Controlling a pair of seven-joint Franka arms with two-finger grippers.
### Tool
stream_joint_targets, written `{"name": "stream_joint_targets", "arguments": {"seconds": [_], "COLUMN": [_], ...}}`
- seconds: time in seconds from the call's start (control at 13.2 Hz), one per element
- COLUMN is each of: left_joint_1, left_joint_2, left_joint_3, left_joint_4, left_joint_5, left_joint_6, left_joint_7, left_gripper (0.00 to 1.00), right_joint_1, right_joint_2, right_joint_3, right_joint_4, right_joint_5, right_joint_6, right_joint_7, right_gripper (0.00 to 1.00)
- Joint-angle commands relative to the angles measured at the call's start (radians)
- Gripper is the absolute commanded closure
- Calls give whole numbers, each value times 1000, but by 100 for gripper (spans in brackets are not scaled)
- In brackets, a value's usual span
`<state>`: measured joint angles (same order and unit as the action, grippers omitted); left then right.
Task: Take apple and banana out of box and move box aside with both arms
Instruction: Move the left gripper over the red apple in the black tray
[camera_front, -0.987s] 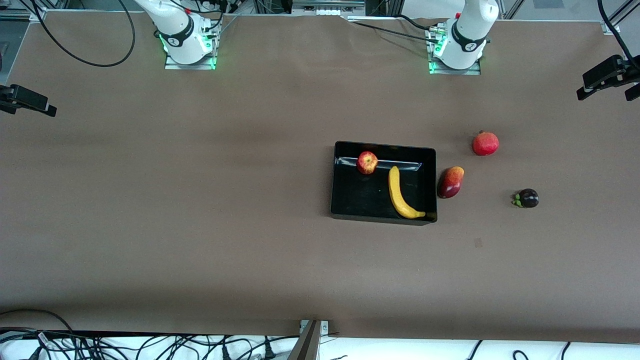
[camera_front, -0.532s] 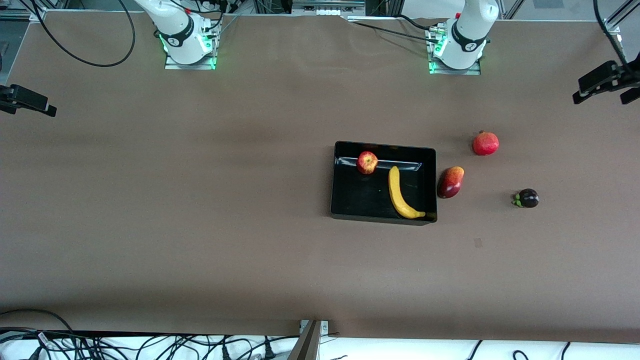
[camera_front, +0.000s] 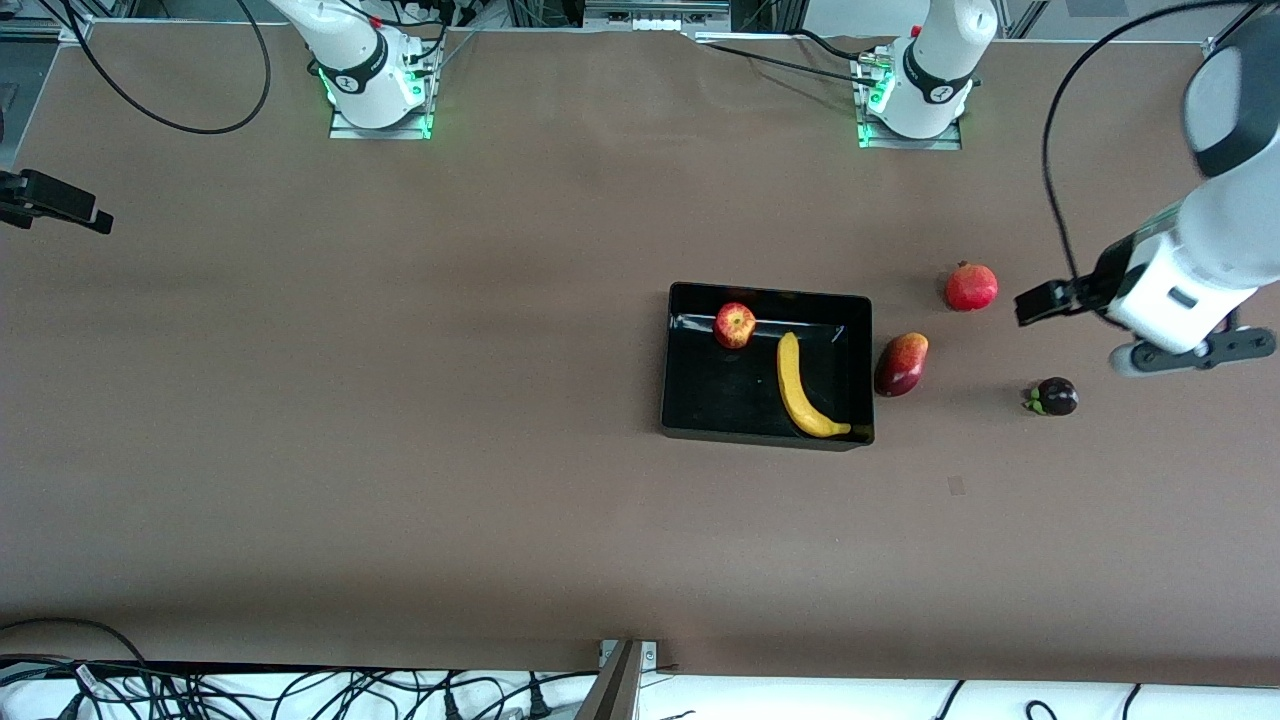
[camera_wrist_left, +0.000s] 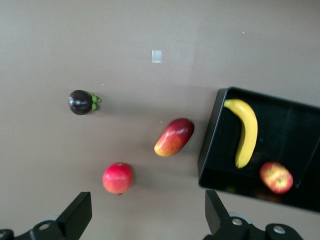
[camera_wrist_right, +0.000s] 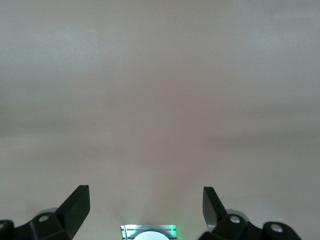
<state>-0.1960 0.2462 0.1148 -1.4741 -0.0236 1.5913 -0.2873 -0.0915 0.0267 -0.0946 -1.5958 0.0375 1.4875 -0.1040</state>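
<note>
The box, a glossy black shallow plastic bin with low walls, sits on the brown matte table toward the left arm's end; inside it the apple lies by the wall nearest the robots' bases, and the banana curves along the wall toward the left arm's end, its tip in the corner nearest the front camera; neither is yet lifted out. The apple is small, round, red with yellow patches, probably firm and light but apt to roll, so a pinch across its widest girth seems best; the banana is long, smooth and curved, likely light, and best taken across its mid-length where it is narrow enough for the fingers; the box looks stiff, slick and light, so each arm probably needs to grip a short wall. Just beside the box lies an oblong red mango; a red pomegranate and a dark purple mangosteen lie well apart from it. The left gripper hovers high, over the table near the pomegranate and mangosteen, fingers spread wide and empty; the right gripper waits over bare table, fingers likewise spread and empty.
</note>
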Motion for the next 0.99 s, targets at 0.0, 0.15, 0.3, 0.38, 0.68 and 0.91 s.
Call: {"name": "stream_joint_targets", "arguments": {"seconds": [0.0, 0.15, 0.3, 0.38, 0.68, 0.91], "left_joint_1": [-17, -62, -88, -106, -196, -255], "left_joint_2": [47, 100, 125, 136, 143, 148], "left_joint_3": [-29, -29, -32, -30, -30, -32], "left_joint_4": [5, 0, -3, -8, -122, -199], "left_joint_5": [-16, -29, -33, -71, -104, -125], "left_joint_6": [65, 125, 151, 157, 248, 317], "left_joint_7": [-163, -328, -435, -459, -541, -553], "left_gripper": [0, 0, 0, 0, 0, 0], "right_joint_1": [-8, -8, -8, -8, -8, -8], "right_joint_2": [9, 9, 9, 9, 9, 9], "right_joint_3": [3, 3, 3, 3, 3, 3], "right_joint_4": [20, 20, 20, 20, 20, 20], "right_joint_5": [13, 13, 13, 13, 13, 13], "right_joint_6": [-3, -3, -3, -3, -3, -3], "right_joint_7": [4, 4, 4, 4, 4, 4], "right_gripper": [0, 0, 0, 0, 0, 0]}}
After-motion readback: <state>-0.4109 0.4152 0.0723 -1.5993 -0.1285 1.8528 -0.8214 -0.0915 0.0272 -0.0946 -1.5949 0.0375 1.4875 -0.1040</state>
